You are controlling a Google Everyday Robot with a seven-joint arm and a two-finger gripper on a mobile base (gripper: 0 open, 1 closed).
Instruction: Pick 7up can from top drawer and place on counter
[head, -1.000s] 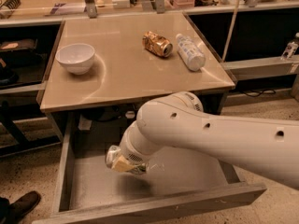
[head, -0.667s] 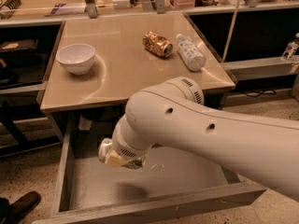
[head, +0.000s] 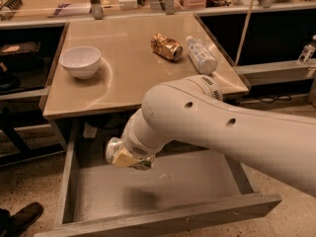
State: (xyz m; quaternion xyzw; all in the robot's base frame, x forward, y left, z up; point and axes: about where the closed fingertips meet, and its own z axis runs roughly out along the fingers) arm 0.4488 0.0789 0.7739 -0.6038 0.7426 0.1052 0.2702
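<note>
The gripper sat left of centre in the frame, at the end of the thick white arm that reached in from the right edge. Most of it was hidden behind the wrist, but it was clamped on the 7up can, which stuck out to the left of the wrist, lying on its side. The can hung clear above the grey floor of the open drawer, near the drawer's left half, with a dark shadow on the floor just below it. It was lower in the frame than the front edge of the counter and not touching it. On the counter stood a white bowl at the left. A gold-brown can and a clear plastic bottle lay on their sides close together at the upper right. A dark shoe showed in the lower left corner on the speckled ground.
</note>
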